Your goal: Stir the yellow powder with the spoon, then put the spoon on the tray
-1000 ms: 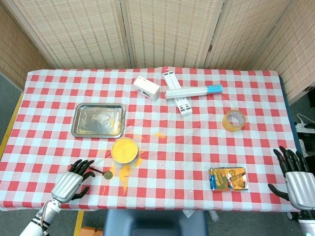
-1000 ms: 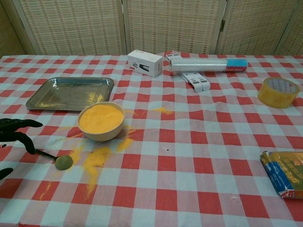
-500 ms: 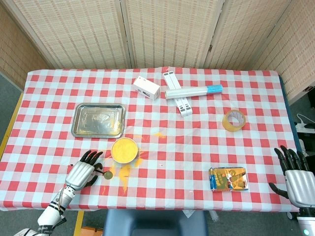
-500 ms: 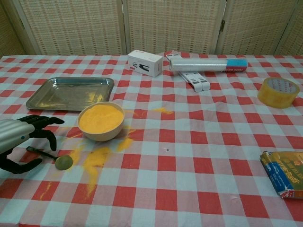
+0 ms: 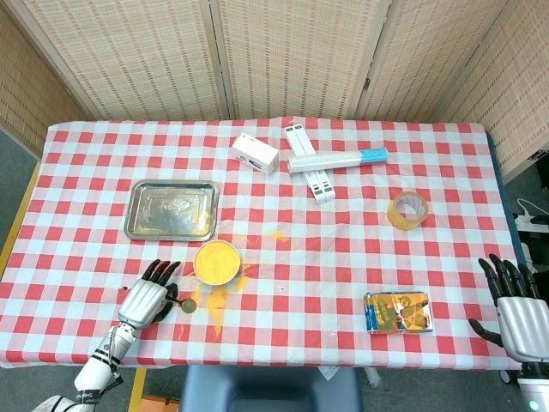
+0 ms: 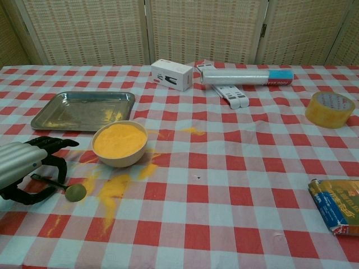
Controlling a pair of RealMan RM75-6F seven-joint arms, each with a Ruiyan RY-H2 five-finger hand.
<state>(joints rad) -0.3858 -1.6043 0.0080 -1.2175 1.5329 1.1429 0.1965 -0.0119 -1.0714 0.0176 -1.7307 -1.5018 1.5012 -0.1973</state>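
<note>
A white bowl [image 5: 216, 262] [image 6: 119, 144] full of yellow powder stands just in front of the steel tray [image 5: 171, 209] [image 6: 84, 110]. The spoon [image 5: 184, 304] [image 6: 72, 191] lies flat on the cloth to the bowl's front left, round end toward the spilled powder. My left hand [image 5: 147, 296] [image 6: 27, 166] hovers over the spoon's thin handle, fingers arched above it and thumb below, holding nothing. My right hand [image 5: 515, 311] hovers above the table's right front edge with fingers spread; the chest view does not show it.
Yellow powder [image 6: 115, 188] is spilled on the cloth beside the bowl. A white box [image 5: 255, 153], a film roll [image 5: 336, 160] and flat white boxes [image 5: 309, 163] lie at the back. A tape roll [image 5: 408, 209] and a battery pack [image 5: 399, 311] sit on the right.
My left hand has moved in from the table's left front edge toward the spoon and now arches over its handle. The spoon and the right hand have stayed put.
</note>
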